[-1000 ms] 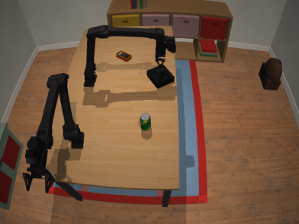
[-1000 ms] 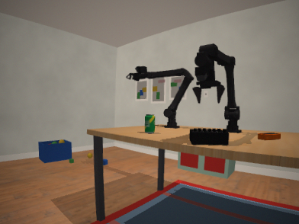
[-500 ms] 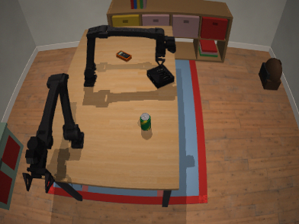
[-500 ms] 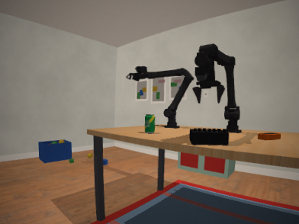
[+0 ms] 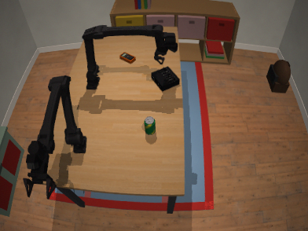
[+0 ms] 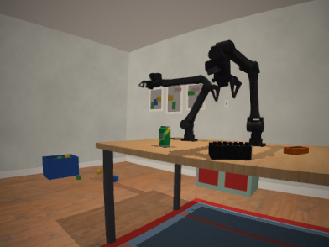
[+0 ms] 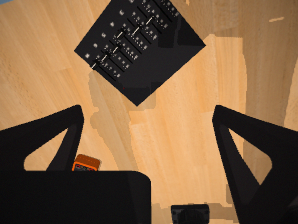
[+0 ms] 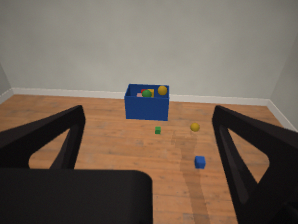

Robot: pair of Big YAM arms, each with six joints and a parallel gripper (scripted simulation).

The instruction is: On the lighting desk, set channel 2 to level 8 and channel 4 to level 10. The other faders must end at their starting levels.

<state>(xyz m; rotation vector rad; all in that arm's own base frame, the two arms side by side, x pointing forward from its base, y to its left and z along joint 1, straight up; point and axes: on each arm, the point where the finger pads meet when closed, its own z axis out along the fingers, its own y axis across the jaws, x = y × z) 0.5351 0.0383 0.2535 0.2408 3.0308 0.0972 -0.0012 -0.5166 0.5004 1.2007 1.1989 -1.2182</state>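
The lighting desk is a black box with several fader channels, near the table's right edge. In the left wrist view the desk lies rotated below and ahead of the fingers; its fader knobs sit at differing positions, and the levels are too small to read. My left gripper hangs open and empty well above the table, a little behind the desk; it also shows in the exterior view. My right gripper is open and empty, held out beyond the table's left edge; it also shows in the exterior view.
A green soda can stands mid-table. An orange handheld meter lies at the back of the table. A shelf with coloured bins stands behind. A blue toy box and loose toys sit on the floor.
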